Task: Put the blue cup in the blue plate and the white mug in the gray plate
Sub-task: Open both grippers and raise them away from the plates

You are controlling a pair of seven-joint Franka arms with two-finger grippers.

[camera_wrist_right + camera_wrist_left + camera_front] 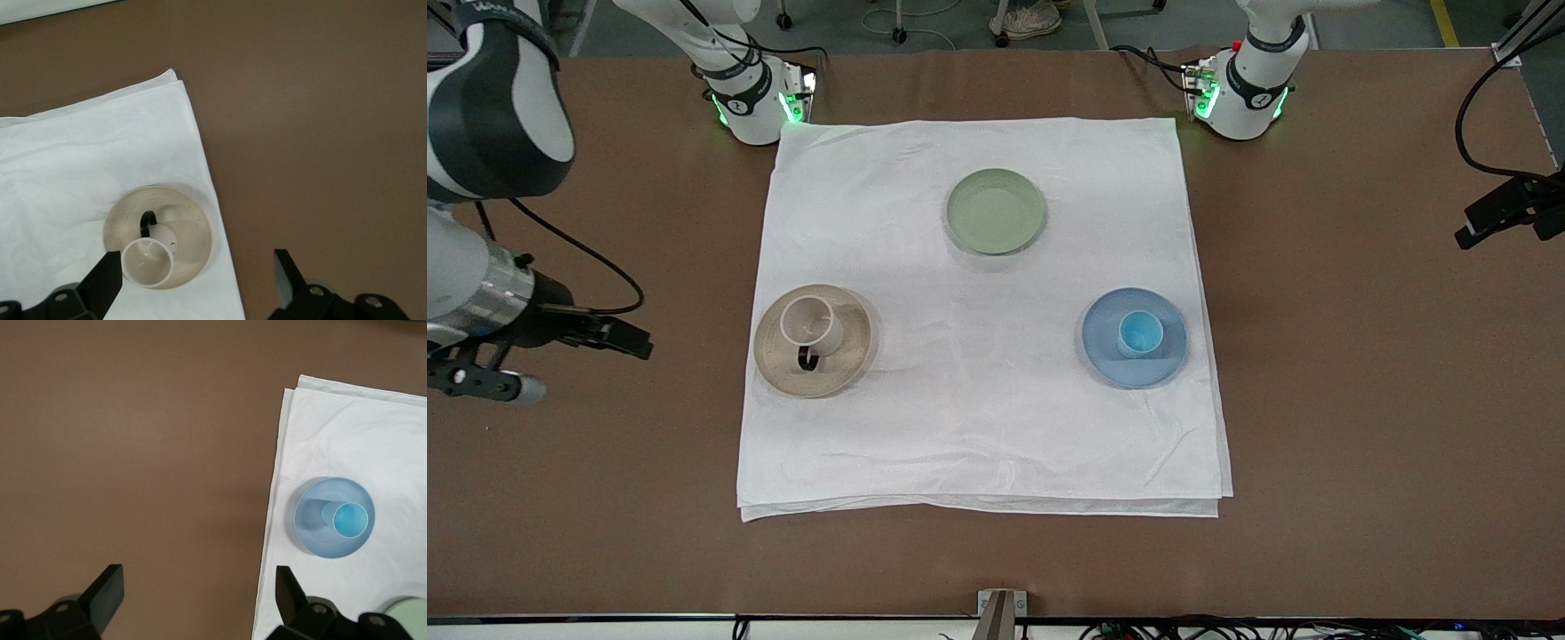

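The blue cup point(1140, 333) stands upright in the blue plate point(1103, 356), toward the left arm's end of the white cloth. The white mug point(811, 324) stands upright on the gray plate point(859, 347), toward the right arm's end, its dark handle pointing at the front camera. My left gripper point(198, 590) is open and empty over the bare brown table beside the cloth; its view shows the cup point(349, 521) in the plate point(308, 523). My right gripper point(198, 277) is open and empty over the cloth's edge beside the mug point(147, 263) and gray plate point(193, 227).
A pale green plate point(995, 211) lies empty on the white cloth point(978, 427), nearer to the robots' bases. The cloth covers the middle of the brown table point(1360, 400). In the front view both grippers point(627, 338) point(1494, 218) hang off the cloth's sides.
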